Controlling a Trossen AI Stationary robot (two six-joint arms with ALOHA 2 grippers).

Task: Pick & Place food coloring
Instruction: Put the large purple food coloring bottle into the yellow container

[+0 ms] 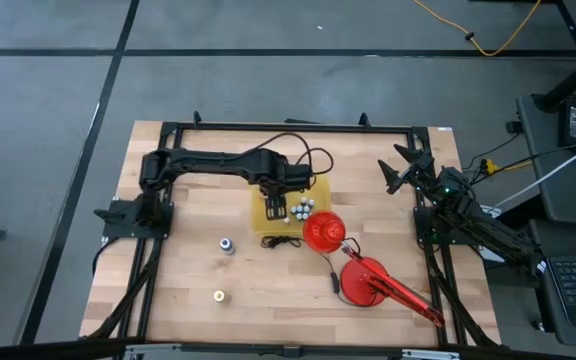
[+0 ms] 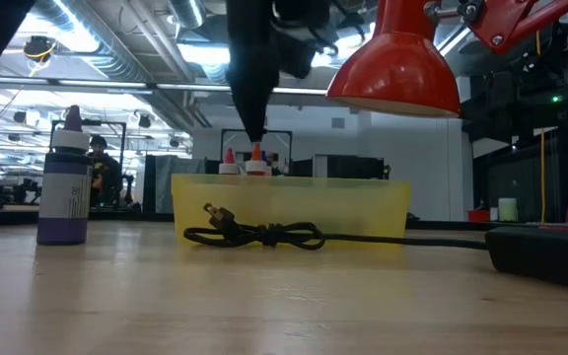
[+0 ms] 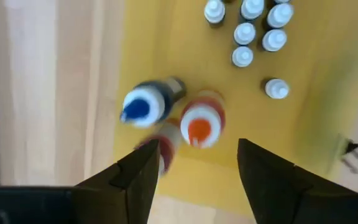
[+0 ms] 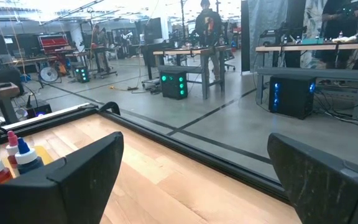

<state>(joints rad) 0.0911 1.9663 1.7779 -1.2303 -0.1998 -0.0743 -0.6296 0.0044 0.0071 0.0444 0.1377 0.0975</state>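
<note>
A yellow tray (image 1: 265,226) sits mid-table. In it stand food coloring bottles: a blue-topped one (image 3: 143,107), an orange-topped one (image 3: 200,124) and a red-topped one (image 3: 165,144) partly behind a finger, with several white-capped bottles (image 3: 253,34) farther in. My left gripper (image 3: 197,149) hangs open above the tray, pointing down, its fingers on either side of the orange-topped bottle and above it. Two more bottles stand on the table: a purple-labelled one (image 1: 227,245) and a yellow-topped one (image 1: 219,296). My right gripper (image 4: 194,168) waits open and level at the table's far right (image 1: 400,170).
A red lamp shade (image 1: 322,232) hangs over the tray's right near corner, and the lamp's red base and arm (image 1: 373,285) lie toward the near right. Its black cord and plug (image 2: 264,237) lie on the table in front of the tray. Black frame rails edge the table.
</note>
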